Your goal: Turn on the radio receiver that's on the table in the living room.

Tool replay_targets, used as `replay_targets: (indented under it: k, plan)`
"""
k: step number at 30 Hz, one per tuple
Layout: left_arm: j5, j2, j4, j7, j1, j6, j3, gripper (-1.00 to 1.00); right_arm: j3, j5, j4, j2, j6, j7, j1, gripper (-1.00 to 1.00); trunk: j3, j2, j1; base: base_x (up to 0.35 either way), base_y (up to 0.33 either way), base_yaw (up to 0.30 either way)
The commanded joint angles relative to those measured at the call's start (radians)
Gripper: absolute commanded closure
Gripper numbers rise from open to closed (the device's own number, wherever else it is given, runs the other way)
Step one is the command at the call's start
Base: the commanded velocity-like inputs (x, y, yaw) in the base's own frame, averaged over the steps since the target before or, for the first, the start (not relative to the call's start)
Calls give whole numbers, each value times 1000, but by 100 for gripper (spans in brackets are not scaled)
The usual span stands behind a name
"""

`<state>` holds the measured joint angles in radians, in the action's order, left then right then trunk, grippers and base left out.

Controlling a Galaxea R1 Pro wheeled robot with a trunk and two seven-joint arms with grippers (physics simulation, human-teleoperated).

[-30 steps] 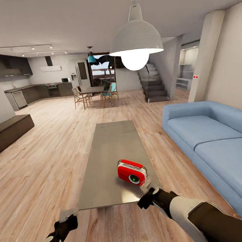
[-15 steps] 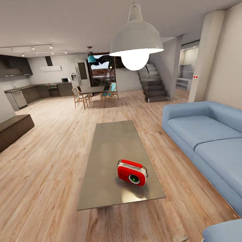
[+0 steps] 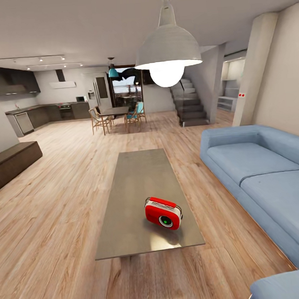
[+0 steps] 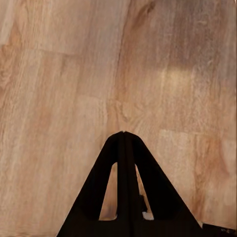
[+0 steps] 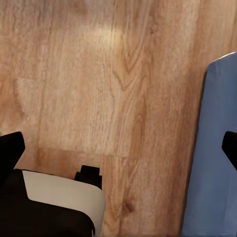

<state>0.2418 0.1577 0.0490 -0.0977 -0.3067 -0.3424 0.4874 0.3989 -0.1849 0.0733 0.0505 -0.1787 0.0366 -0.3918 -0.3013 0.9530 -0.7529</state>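
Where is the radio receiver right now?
In the head view the radio receiver stands on the table, near its closest end and right edge, with the blue sofa to its right.

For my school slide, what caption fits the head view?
Red radio receiver sits on the grey table beside a blue sofa.

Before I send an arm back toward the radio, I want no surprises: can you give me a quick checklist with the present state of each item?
1. Radio receiver upright on the table, near its close end: ok.
2. Dial faces the robot: ok.
3. Tabletop around the radio free of other objects: ok.
4. Left end effector closed, over wood floor: ok.
5. Right end effector spread wide, over floor beside the blue sofa: ok.
6. Radio already switched on: cannot tell.
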Motion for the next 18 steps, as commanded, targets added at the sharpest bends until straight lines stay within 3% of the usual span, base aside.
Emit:
replay_targets:
  k: [1, 5, 12, 18]
  plan:
    - [-1, -18, 3, 0, 0, 1, 2, 100, 0, 1, 0, -1, 3, 0, 0, -100, 0, 0, 0, 0, 0, 0]
    - [-1, -88, 23, 1, 0, 3, 2, 100, 1, 4, 0, -3, 6, 2, 1, -100, 0, 0, 0, 0, 0, 0]
    - [-4, -131, 28, 0, 0, 3, 3, 100, 2, 5, -1, -4, 6, 3, 1, -100, 0, 0, 0, 0, 0, 0]
    - [-4, -138, 29, -1, 1, 3, 3, 100, 2, 5, -1, -4, 7, 3, 1, -100, 0, 0, 0, 0, 0, 0]
